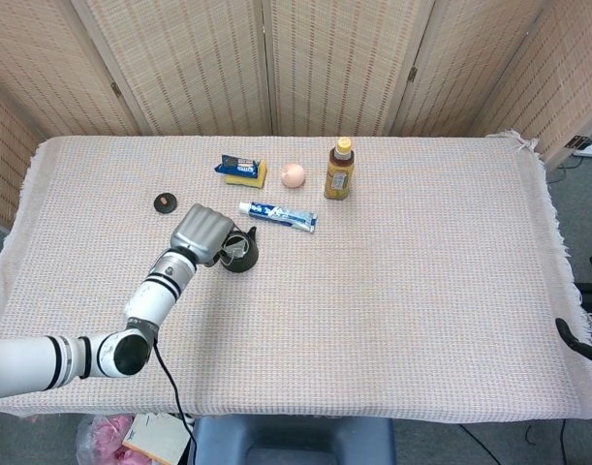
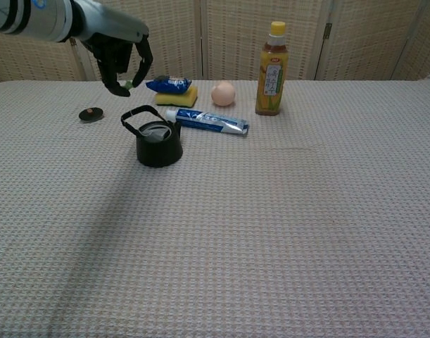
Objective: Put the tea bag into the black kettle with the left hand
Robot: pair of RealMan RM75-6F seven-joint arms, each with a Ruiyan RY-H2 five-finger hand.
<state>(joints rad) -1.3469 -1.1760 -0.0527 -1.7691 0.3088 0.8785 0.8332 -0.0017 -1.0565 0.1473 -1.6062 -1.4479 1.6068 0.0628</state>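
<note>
The one tea bag (image 2: 155,129) lies inside the one black kettle (image 2: 155,144), showing as a pale patch in the kettle's open top in the chest view. A small green tag (image 2: 128,85) sits pinched between the fingertips of the left robot hand (image 2: 122,65), which hangs above and to the left of the kettle with its fingers pointing down and partly curled. The thread between tag and bag is too thin to make out. In the head view the same robot hand (image 1: 203,232) sits right beside the kettle's left side, its grey back turned up.

The kettle stands upright on the surface (image 2: 271,232), a pale woven cloth, with its looped handle tilted toward the left. One small round black lid (image 2: 91,113) lies flat on the cloth well to the left of the kettle. One tube of toothpaste (image 2: 206,121), blue and white, lies just behind and to the right of the kettle. Behind that, one yellow sponge (image 2: 177,95) carries one blue packet (image 2: 170,84) on top. One pale egg-shaped ball (image 2: 223,94) rests to the right of the sponge, and one bottle (image 2: 269,69) with a yellow cap stands upright further right.

The right robot hand (image 1: 578,340) shows only as a dark shape at the right edge of the head view, off the surface; whether it is spread or clenched cannot be told.
</note>
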